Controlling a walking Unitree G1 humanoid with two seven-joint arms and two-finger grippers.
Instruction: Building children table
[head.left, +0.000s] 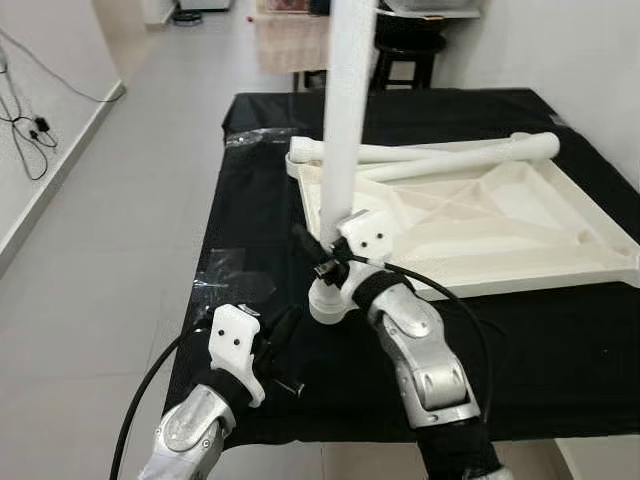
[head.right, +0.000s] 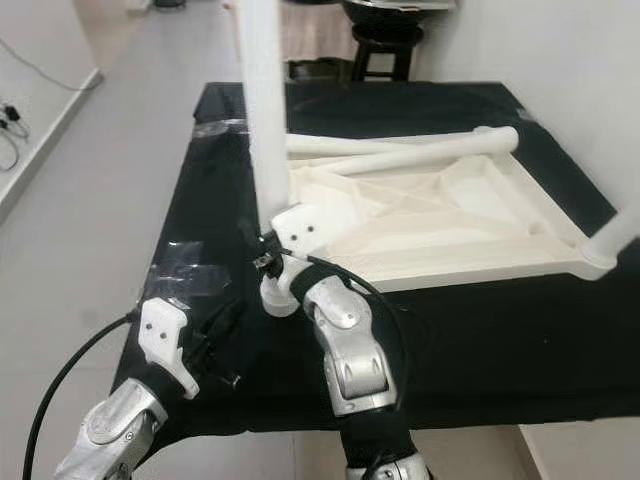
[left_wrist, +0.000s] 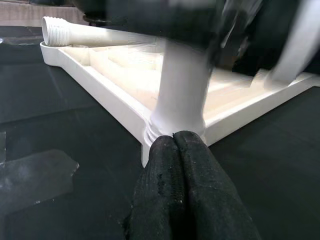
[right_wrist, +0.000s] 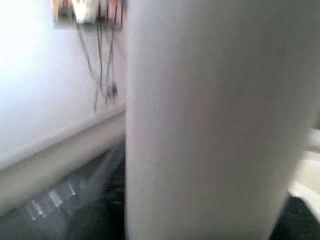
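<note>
A white tabletop (head.left: 520, 280) lies upside down on the black-covered table (head.left: 560, 350). At its near left corner a white table leg (head.left: 345, 120) stands upright with its threaded base at the corner socket. My right gripper (head.left: 322, 258) is shut on this leg low down, and the leg (right_wrist: 210, 120) looms close in the right wrist view. My left gripper (head.left: 283, 330) is shut on nothing, just in front of the leg's base (left_wrist: 182, 95), low over the cloth. Two more legs (head.left: 450, 155) lie across the tabletop's far side.
Another white leg (head.right: 618, 235) rises at the tabletop's near right corner. Clear plastic wrap (head.left: 235, 275) lies on the cloth near the left edge. A black stool (head.left: 410, 50) stands beyond the table. Cables (head.left: 25, 130) hang down the wall at left; a wall runs at right.
</note>
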